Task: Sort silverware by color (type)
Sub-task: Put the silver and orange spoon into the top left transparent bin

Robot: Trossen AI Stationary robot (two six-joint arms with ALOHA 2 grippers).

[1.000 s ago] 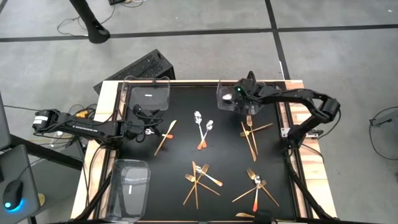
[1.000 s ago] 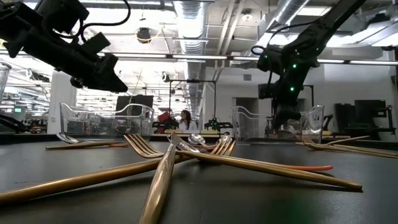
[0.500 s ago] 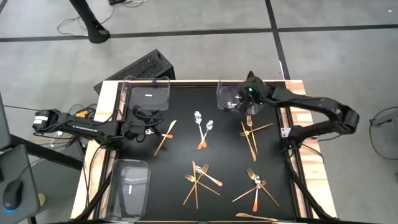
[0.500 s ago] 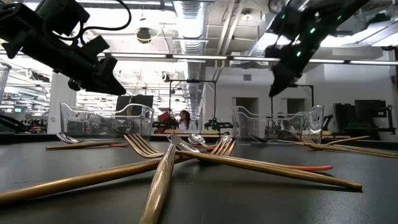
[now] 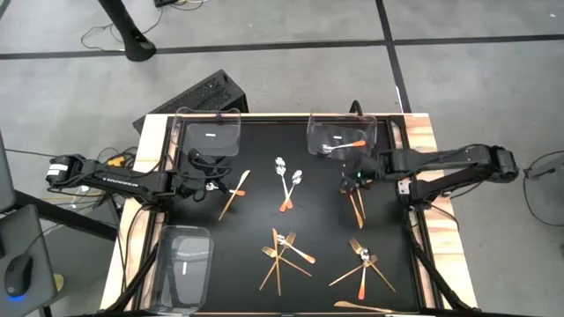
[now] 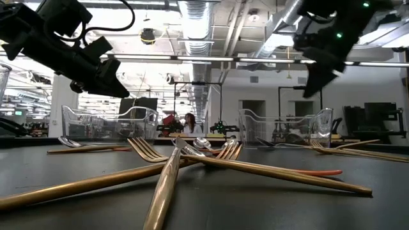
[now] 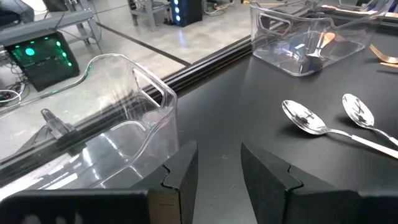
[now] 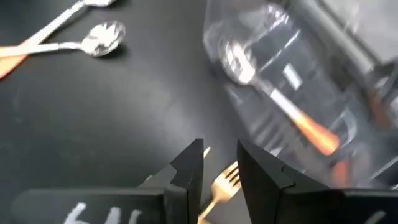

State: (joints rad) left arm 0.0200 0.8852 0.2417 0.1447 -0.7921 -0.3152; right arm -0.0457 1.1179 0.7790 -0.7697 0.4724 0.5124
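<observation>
Right pincer point(image 5: 358, 176), slightly parted and empty, is poised just beside the spoon-holding tray point(image 5: 317, 134), above gold forks point(image 5: 355, 192) awaiting sorting; left pincer point(image 5: 204, 173), likewise parted, is parked.

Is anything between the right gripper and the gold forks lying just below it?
Nothing visible. The right gripper hangs with empty jaws directly over the gold forks near the clear tray holding a spoon; only bare black table lies between.

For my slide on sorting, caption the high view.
Right gripper hovers over gold forks; one orange-handled spoon lies in the far tray.
</observation>
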